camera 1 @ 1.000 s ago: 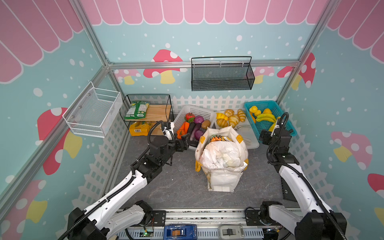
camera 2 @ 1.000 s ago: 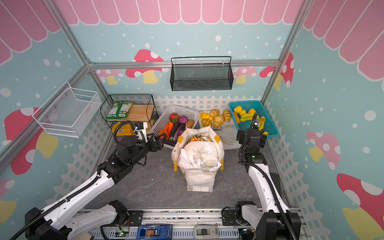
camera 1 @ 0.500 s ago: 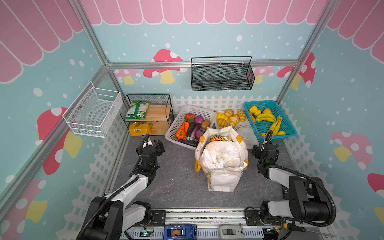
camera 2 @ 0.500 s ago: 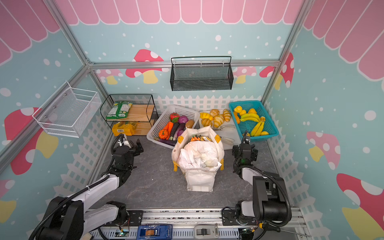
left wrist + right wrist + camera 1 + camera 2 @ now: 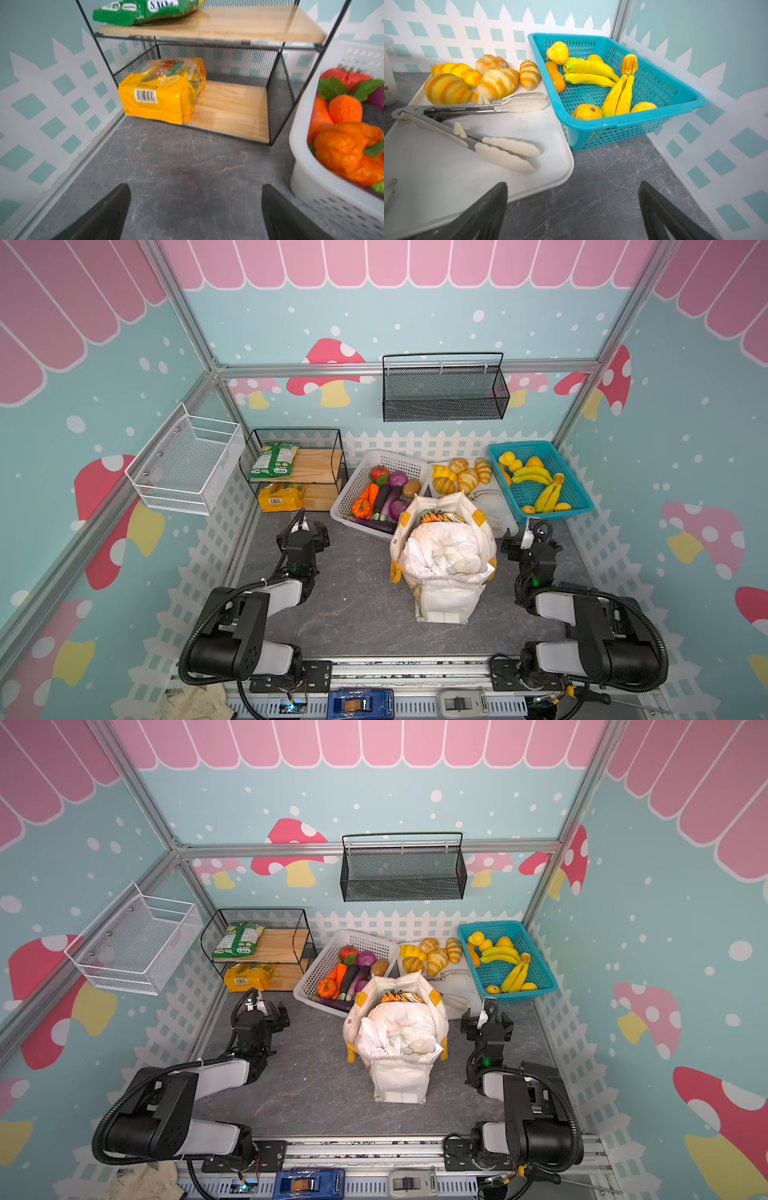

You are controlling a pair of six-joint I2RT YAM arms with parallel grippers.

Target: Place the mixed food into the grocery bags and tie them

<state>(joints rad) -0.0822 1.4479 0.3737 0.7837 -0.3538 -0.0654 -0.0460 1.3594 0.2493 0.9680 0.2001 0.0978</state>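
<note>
The cream canvas tote (image 5: 444,597) (image 5: 401,1081) with yellow handles stands upright mid-table. The crinkly white plastic bag (image 5: 440,549) (image 5: 395,1029) is bundled inside it. A yellow-and-dark patterned snack packet (image 5: 436,516) (image 5: 395,996) pokes out behind that bundle. Round orange and yellow toy fruits (image 5: 509,460) (image 5: 586,112) lie in the teal basket (image 5: 579,502) (image 5: 654,122). My left gripper (image 5: 302,531) (image 5: 262,1011) (image 5: 195,191) sits low, left of the tote, open and empty. My right gripper (image 5: 525,537) (image 5: 486,1019) (image 5: 573,187) sits low to the right of the tote, open and empty.
A black wire shelf (image 5: 332,448) (image 5: 278,89) at the back left holds green packets (image 5: 274,458) above and a yellow packet (image 5: 280,497) (image 5: 162,95) below. A white basket (image 5: 349,493) (image 5: 307,176) holds vegetables. Croissants and tongs (image 5: 471,108) lie on a white tray (image 5: 436,176).
Both arms pulled back from the tote and the baskets, folded and came down low at the tote's sides. The left gripper opened wider.
</note>
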